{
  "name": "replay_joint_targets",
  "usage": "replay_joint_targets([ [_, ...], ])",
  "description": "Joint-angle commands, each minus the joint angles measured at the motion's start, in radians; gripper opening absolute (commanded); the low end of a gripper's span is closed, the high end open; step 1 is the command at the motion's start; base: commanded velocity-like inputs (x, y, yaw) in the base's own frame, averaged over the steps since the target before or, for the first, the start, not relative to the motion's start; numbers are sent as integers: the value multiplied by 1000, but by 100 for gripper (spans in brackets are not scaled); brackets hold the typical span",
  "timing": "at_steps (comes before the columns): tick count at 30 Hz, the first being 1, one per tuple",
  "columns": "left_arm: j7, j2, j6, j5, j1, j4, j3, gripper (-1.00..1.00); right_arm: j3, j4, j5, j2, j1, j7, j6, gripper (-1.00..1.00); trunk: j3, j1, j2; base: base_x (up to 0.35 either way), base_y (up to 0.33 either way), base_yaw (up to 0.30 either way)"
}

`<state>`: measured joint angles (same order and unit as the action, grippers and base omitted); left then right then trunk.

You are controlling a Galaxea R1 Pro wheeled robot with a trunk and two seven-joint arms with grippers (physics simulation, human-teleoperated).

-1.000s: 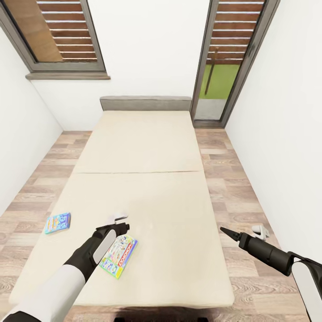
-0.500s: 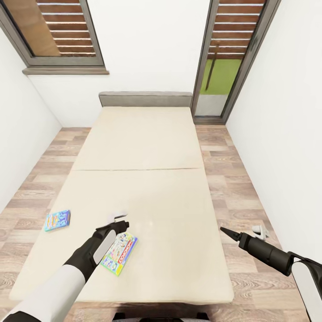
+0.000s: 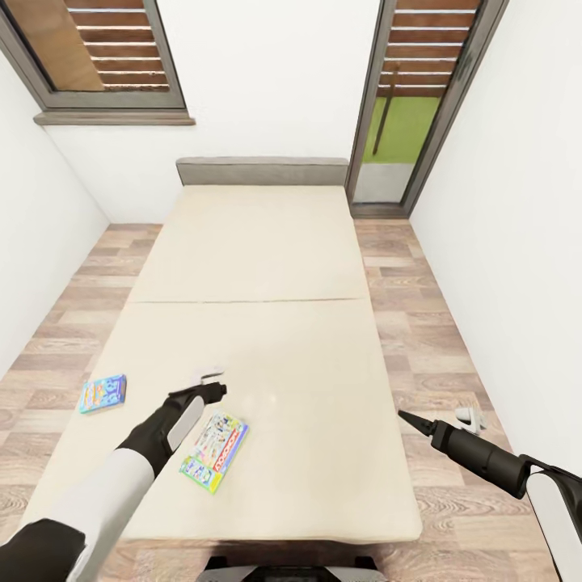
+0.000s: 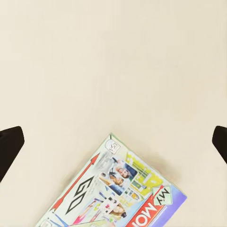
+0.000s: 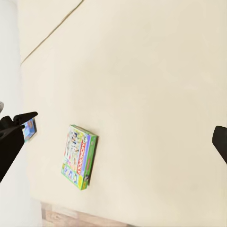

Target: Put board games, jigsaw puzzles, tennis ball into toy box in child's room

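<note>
progress: early, by my reading; both bed games lie loose on the low beige-mattress bed | count: two flat printed game boxes; white-red-green Monopoly box, small blue box near mattress edge | left end effector spread wide, empty, above Monopoly box; right end effector apart, empty; opening unclear

A window with a grey frame and brown slats sits high in the white back wall, and a grey sill runs under it. More to the right stands a tall glass door in a grey frame; green ground is visible through it. The floor is made of wood planks. A small white object lies on the floor close to the right wall; its shape is too small to tell.
</note>
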<state>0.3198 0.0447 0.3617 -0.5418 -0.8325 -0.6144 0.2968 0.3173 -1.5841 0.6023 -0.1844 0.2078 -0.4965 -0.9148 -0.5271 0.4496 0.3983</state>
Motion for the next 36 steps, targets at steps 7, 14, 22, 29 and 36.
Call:
replay_joint_targets([
  [7,-32,3,-1,-8,-38,51,6,100,1,0,-3,0,1,-5,-6,100,-13,0,2,0,0,0],
  [14,-36,0,-1,-7,-43,56,6,100,2,0,-3,0,1,-5,-6,100,-24,0,2,0,0,0],
  [22,-37,3,16,-10,-74,57,9,100,2,0,-3,0,1,-5,-6,100,-38,0,2,0,0,0],
  [29,-38,5,41,-10,-98,58,10,100,2,0,-3,0,1,-5,-6,100,-49,0,2,0,0,0],
  [36,-38,4,51,-8,-108,58,10,100,2,0,-4,-1,1,-5,-6,100,-61,0,2,0,0,0],
])
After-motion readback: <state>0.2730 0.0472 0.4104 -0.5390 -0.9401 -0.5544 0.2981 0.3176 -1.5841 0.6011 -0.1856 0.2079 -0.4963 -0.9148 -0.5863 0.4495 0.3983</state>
